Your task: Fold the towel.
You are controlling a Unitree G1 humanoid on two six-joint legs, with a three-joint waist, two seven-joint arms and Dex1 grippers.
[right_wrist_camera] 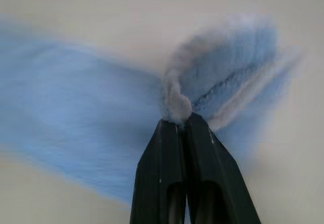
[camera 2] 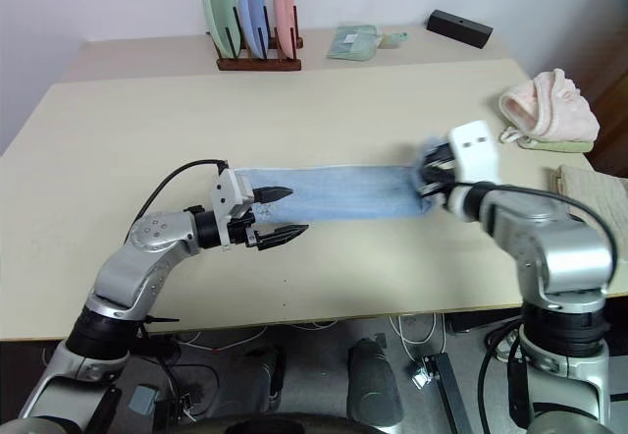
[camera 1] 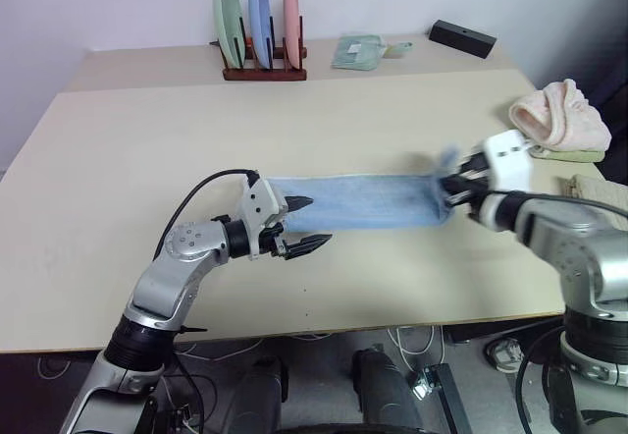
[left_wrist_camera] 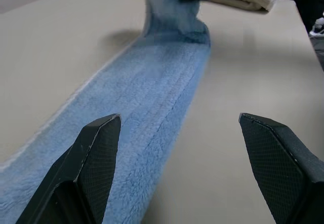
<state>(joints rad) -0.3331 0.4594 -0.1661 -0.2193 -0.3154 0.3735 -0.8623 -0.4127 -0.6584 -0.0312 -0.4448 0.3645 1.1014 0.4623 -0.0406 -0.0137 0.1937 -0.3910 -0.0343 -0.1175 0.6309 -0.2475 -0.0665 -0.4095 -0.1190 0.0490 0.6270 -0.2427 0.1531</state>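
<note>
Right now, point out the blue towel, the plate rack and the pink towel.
blue towel (camera 1: 363,201): left eye view, middle of the flat strip.
plate rack (camera 1: 263,72): left eye view, wooden base.
pink towel (camera 1: 561,115): left eye view, centre of the bundle.

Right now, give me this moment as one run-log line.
step: fold towel | right tool: shut on towel end, lifted | left tool: open at other end, not gripping | towel: long strip on table
</note>
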